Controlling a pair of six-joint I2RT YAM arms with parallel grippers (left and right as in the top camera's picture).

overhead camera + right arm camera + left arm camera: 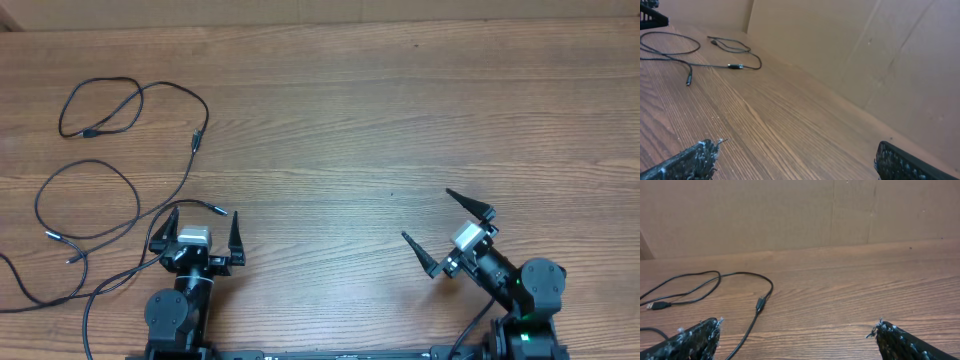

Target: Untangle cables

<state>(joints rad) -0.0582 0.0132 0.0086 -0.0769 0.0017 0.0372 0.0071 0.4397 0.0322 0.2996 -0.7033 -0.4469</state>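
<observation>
Cables (197, 138) lie in loose loops on the left of the bench (350, 120), one plug end just beside our left claw (205, 212). We see it and the right claw (425, 213) spread wide, holding nothing.

Black cables (760, 304) lie on the brown wood-grain counter (350, 130); beyond the counter, a plain tan wall (790, 210), probably cardboard.

— How does the black two-finger left gripper (203, 215) stand?
— Fingers spread wide, empty, pointing straight ahead.
— And the black two-finger right gripper (425, 213)?
— Also spread wide and empty, with its wrist angled towards the left.
</observation>
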